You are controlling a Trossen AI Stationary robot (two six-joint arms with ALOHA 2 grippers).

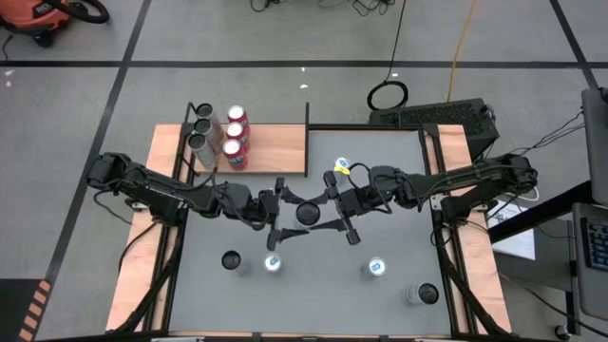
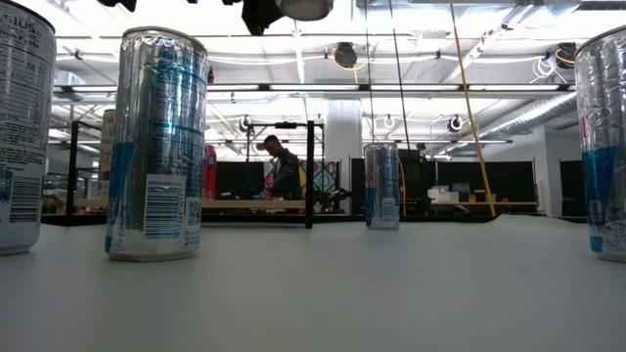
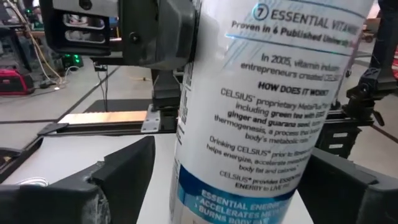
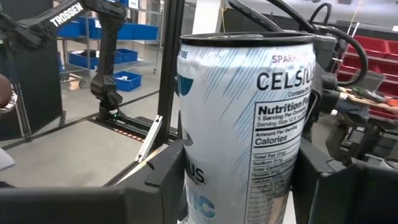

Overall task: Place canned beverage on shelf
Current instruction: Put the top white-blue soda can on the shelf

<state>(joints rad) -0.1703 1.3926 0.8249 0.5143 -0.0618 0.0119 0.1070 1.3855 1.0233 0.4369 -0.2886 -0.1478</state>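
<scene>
A white and blue beverage can [image 1: 306, 214] hangs upright above the table's middle, between both grippers. My right gripper [image 4: 242, 180] comes from the right and is shut on it. My left gripper [image 3: 230, 186] comes from the left and is open. Its fingers [image 3: 118, 174] stand on either side of the can [image 3: 261, 112], with table showing in the gap. In the low view only the can's bottom [image 2: 303, 8] shows at the top edge. The shelf [image 1: 275, 142], a wood board with black posts, stands at the far left and carries several upright cans [image 1: 235, 135]. My right gripper pinches the can's side wall [image 4: 194, 155] between its two fingers [image 4: 163, 174], on the can's lower half. The fingers reach in level from the table's right side, one on each opposite side. The can stands upright in the hold, lifted clear of the table.
Several more cans stand along the table's near side [image 1: 231, 260] [image 1: 274, 263] [image 1: 377, 267] [image 1: 423, 294]. Wooden strips [image 1: 475, 256] run along the table's sides. A person [image 2: 284, 171] stands far off in the room behind.
</scene>
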